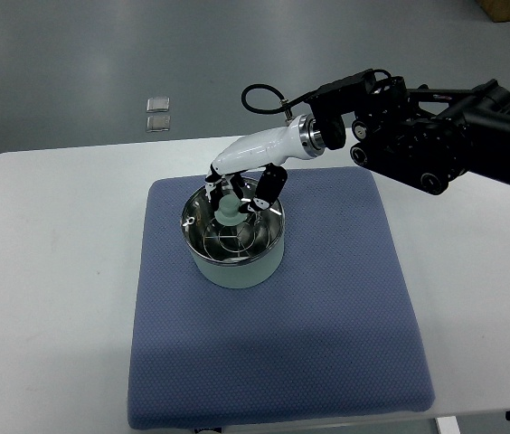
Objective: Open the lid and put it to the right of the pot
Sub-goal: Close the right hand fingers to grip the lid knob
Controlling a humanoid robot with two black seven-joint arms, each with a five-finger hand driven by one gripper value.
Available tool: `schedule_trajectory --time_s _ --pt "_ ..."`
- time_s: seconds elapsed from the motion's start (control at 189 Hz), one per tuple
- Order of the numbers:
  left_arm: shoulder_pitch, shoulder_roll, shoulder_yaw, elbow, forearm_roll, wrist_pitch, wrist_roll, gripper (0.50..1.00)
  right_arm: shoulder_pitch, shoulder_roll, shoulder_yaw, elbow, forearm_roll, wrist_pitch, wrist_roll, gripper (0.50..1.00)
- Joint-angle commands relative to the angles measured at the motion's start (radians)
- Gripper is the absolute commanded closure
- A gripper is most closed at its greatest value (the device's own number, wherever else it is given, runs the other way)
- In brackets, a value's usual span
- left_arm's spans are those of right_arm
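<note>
A pale green pot [237,264] stands on a blue mat [273,334], left of its middle. A glass lid [219,237] with a metal rim and a pale green knob [229,213] sits on the pot. My right hand [237,192], white with black fingertips, comes in from the right and hovers right over the knob. Its fingers [269,184] reach down around the knob; whether they grip it I cannot tell. The left arm is out of view.
The mat lies on a white table [47,298]. The mat's bare surface stretches to the right of and in front of the pot. Two small clear items [157,113] lie on the grey floor beyond the table's far edge.
</note>
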Motion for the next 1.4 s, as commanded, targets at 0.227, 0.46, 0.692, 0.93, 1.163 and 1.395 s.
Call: schedule_trajectory --time_s 0.227,0.46,0.692,0.93,1.163,1.395 --pt "0.001 0.000 0.000 0.000 0.000 0.002 0.000 0.500 0.007 -0.002 0.043 0.000 0.001 0.029 0.002 1.000" --pt "0.000 0.000 0.000 0.000 0.000 0.002 0.000 0.500 0.004 -0.005 0.043 0.000 0.001 0.031 0.001 1.000" --pt "0.000 0.000 -0.001 0.000 0.000 0.000 0.000 0.500 -0.003 -0.011 0.043 0.000 0.000 0.031 0.001 1.000" --pt "0.000 0.000 -0.001 0.000 0.000 0.002 -0.002 0.500 -0.019 -0.025 0.045 0.000 0.001 0.029 0.001 1.000" --pt "0.001 0.000 -0.001 0.002 0.000 0.002 -0.002 0.500 -0.045 -0.038 0.096 0.000 0.023 0.038 0.001 1.000" --pt "0.001 0.000 -0.001 0.002 0.000 0.002 -0.003 0.500 -0.053 -0.052 0.097 0.000 0.049 0.038 0.001 1.000"
